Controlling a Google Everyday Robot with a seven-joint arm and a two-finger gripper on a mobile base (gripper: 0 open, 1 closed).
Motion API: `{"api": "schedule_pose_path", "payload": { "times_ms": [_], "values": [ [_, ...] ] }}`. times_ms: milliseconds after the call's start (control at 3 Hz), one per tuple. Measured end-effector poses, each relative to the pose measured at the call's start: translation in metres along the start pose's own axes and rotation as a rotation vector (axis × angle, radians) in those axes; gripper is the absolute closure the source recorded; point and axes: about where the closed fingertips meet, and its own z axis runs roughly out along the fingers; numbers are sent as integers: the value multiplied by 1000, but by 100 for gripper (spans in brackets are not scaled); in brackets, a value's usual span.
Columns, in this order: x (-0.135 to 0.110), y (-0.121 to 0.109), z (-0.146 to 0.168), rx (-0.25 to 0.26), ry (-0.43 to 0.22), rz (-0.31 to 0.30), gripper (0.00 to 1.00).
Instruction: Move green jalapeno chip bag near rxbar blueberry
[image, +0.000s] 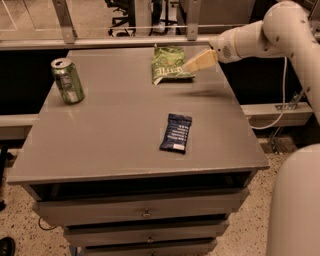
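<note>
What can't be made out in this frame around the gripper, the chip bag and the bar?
Camera view, gripper above the table, far right: it covers the right edge of the green jalapeno chip bag, so contact cannot be told.
Camera view, rxbar blueberry: white lettering too small to read.
Camera view, arm: cut off by the right edge.

No text is legible on green jalapeno chip bag (169, 65) or rxbar blueberry (176, 133); gripper (190, 66) hangs beside the bag.
</note>
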Motion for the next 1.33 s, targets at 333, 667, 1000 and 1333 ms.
{"api": "schedule_pose_path", "payload": {
  "times_ms": [333,667,1000,1333],
  "values": [
    [-7,12,41,-29,-15,23,0],
    [3,31,77,-53,6,36,0],
    [24,37,96,-47,38,62,18],
    [28,33,99,-27,36,63,41]
  ]
}}
